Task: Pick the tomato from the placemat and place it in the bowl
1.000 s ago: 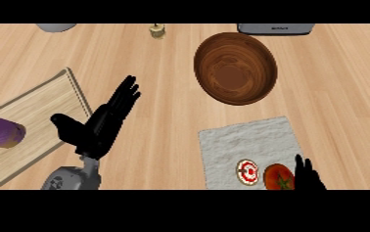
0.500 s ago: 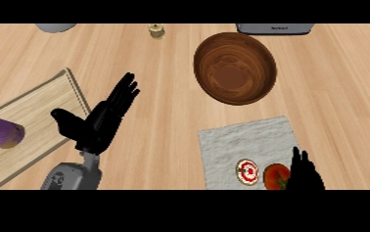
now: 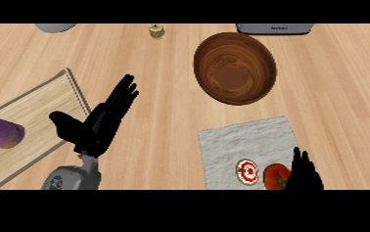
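My right hand (image 3: pixel 305 173) stands at the lower edge, fingers straight and unclenched, just beside the tomato (image 3: pixel 275 175) on the placemat (image 3: pixel 245 139). My left hand (image 3: pixel 98 124) rests open above the counter (image 3: pixel 162 74).

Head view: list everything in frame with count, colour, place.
bowl: 1, brown, upper centre-right
placemat: 1, pale grey, lower right
tomato: 1, red, on placemat, bottom edge
disc: 1, red and white, on placemat, left of tomato
board: 1, light wood, left
purple item: 1, on board, left edge
small item: 1, yellowish, top
grey item: 1, top left
grey box: 1, top right
left hand: 1, black, open, lower left
right hand: 1, black, open, beside tomato
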